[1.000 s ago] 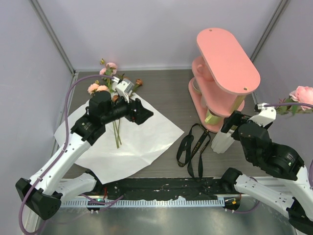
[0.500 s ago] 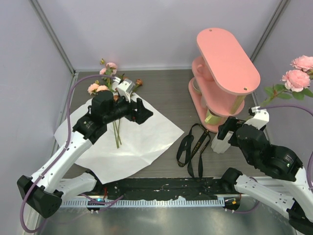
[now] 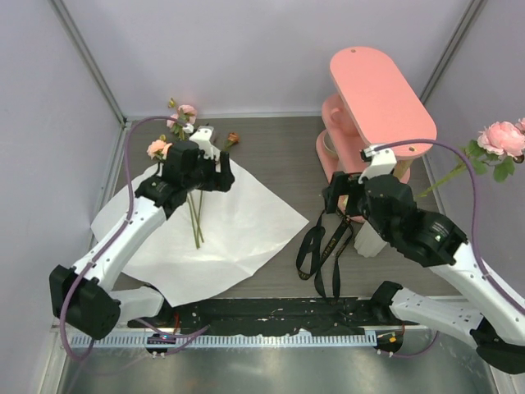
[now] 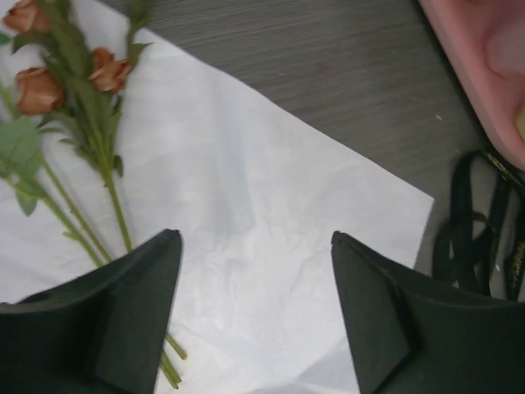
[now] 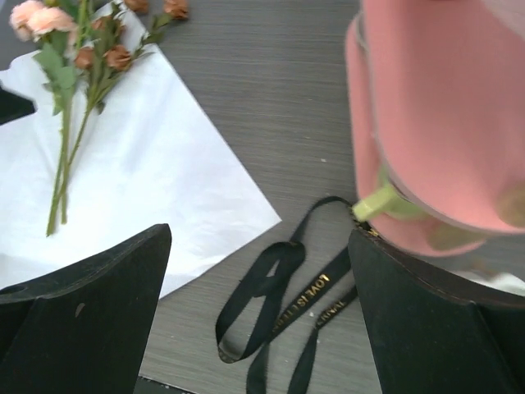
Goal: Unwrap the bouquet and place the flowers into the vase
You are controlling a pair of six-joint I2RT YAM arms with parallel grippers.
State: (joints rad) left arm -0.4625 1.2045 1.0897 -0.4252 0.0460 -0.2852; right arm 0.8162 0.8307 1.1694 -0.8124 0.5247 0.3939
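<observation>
The bouquet is unwrapped. Its white paper [image 3: 246,234] lies flat, with flowers [image 3: 195,215] on its far left part: pink heads [image 3: 157,148], rust buds [image 4: 39,87] and green stems. My left gripper [image 3: 220,174] hovers open over the stems, with mostly bare paper [image 4: 271,205] between its fingers. My right gripper [image 3: 338,197] is open above the black ribbon [image 3: 324,246]. The white vase [image 3: 371,240] stands behind my right arm, mostly hidden. Pink roses [image 3: 500,139] lean at the far right. Their stem runs down behind that arm.
The pink two-tier shelf [image 3: 381,98] rises at the back right, right beside my right gripper, and its lower tier [image 5: 443,123] shows at the right of that wrist view. The ribbon [image 5: 287,295] lies looped between paper and shelf. Enclosure walls close in on three sides.
My right arm has swung left from beside the vase to above the ribbon. The pink roses stay leaning at the right, slightly higher. My left gripper has drawn back and turned toward the flowers.
</observation>
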